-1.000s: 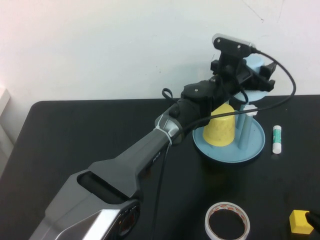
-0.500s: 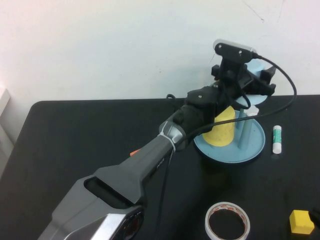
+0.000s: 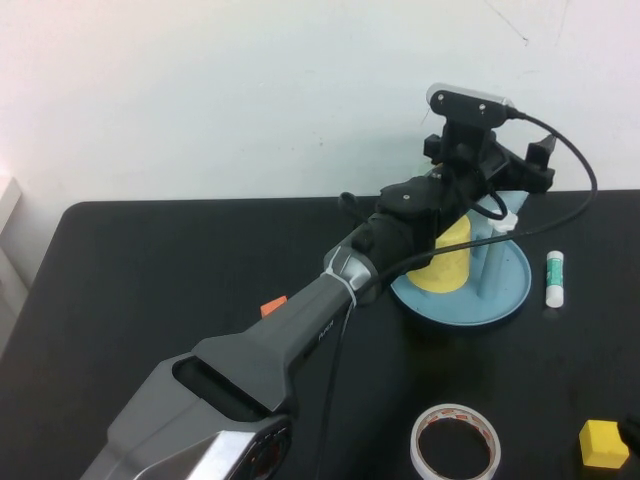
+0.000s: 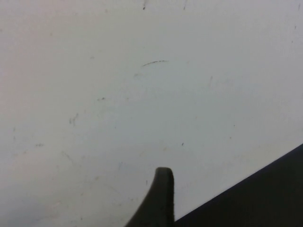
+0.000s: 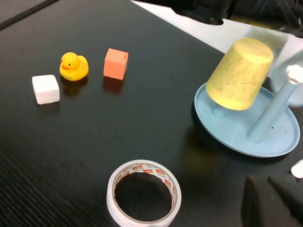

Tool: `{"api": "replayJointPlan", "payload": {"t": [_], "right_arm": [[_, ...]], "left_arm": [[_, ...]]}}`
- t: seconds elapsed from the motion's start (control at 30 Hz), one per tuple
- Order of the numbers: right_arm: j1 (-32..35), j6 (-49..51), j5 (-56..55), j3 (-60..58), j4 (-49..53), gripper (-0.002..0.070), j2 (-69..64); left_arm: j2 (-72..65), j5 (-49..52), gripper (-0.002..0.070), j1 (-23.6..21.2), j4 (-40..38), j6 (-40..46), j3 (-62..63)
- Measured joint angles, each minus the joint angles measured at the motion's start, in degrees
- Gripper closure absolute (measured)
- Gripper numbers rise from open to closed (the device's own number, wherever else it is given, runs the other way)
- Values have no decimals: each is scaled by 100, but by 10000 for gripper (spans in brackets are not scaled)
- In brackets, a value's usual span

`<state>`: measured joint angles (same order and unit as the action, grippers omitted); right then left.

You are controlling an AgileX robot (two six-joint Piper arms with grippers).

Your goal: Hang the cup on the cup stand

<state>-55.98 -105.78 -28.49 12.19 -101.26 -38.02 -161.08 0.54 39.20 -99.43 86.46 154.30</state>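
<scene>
The left end effector [image 3: 505,170], fingers spread wide, is above the cup stand [image 3: 510,295] at upper right of the high view; the right end effector [image 5: 272,201], closed, shows at lower right of its wrist view, above the bench [image 3: 150,280]

A black surface [image 3: 150,270] with a rounded far-left corner is seen filling the lower part of the high view. It is backed by a plain white wall [image 3: 230,90], which is met along the surface's far edge. A thin dark crack or scratch is seen on the wall near the upper right. The wall is evenly lit, and soft reflections are carried by the surface. In the left wrist view the wall is marked by small dark specks and faint scuffs. At the far left, a pale edge beside the surface cannot be identified.
</scene>
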Motion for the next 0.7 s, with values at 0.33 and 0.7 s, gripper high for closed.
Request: {"api": "replayJointPlan", "payload": {"t": [0.33,0.7], "right_arm": [[0,-524,1072,198,-10,678,0],[0,-697,2759,1428,61,678,0]], "left_arm": [[1071,-1337,181,199,-35,1717,61],[3365,-4397,646,675,-172,5107,134]]}}
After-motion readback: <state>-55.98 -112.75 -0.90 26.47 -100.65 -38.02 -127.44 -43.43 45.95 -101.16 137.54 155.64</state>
